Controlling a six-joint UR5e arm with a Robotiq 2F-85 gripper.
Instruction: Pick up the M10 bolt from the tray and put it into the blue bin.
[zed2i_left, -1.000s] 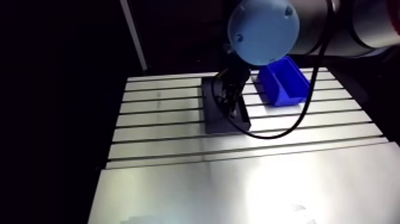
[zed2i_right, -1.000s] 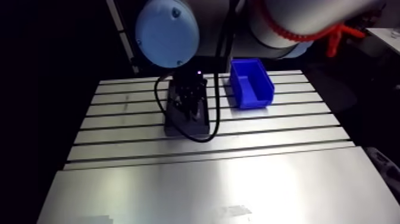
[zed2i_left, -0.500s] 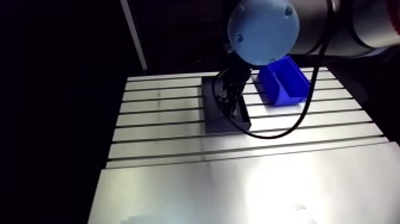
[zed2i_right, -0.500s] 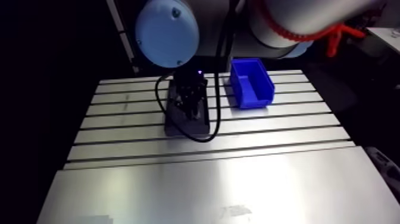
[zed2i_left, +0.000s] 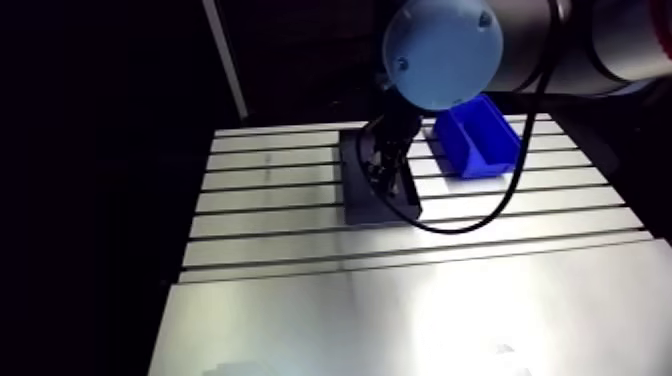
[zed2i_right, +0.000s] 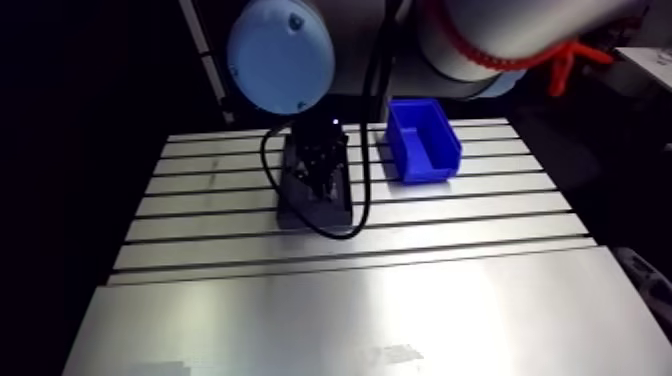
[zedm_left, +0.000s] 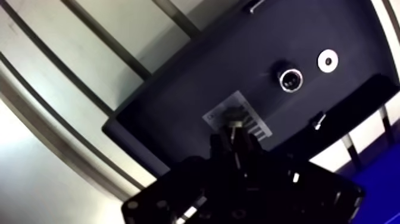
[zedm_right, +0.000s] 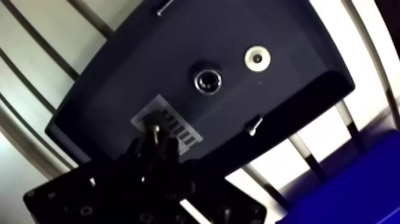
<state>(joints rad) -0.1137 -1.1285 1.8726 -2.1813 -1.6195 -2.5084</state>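
We see the gripper (zedm_left: 234, 132) hanging above the dark tray (zedm_left: 196, 77), over the part of the tray's floor that bears a white barcode label (zedm_left: 250, 119); its two fingers are drawn close together and clamp a small pale metal end between their tips, which we read as the M10 bolt (zedm_left: 236, 124), seen end-on and raised clear of the tray's floor; more of the bolt than this end we cannot make out, since the fingers hide it.

On the tray's floor, ahead of the gripper, lies a round nut-like piece (zedm_left: 290, 79) with a dark hole in its middle; just beyond it, apart from it, lies a bright flat washer (zedm_left: 326, 59); a small screw (zedm_left: 318, 120) rests where the tray's floor meets its wall, on the side toward the bin; a thin pin-like piece (zedm_left: 256, 6) lies by the tray's long edge on the side away from the bin, and we cannot tell what it is.

In the arm view the tray sits on the slotted table (zed2i_right: 330, 300), with the wrist coming down onto it; the blue bin (zed2i_right: 423, 140) stands beside the tray, apart from it, with a strip of table between them; nothing shows inside the part of the bin we can see.
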